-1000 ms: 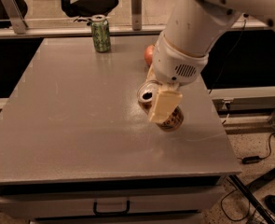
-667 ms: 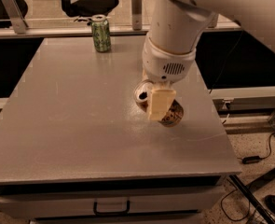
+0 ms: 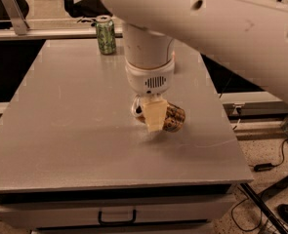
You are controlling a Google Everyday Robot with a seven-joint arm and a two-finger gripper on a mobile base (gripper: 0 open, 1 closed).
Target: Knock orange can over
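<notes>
Since a second ago our arm has swung leftward over the bench [image 3: 60, 130]. At the back left, a green can [image 3: 105, 34] stands upright. Right of centre, the tool [image 3: 154, 121] hangs low, holding the orange can [image 3: 174, 119] on its side above the bench. The tool is closed on the can.
</notes>
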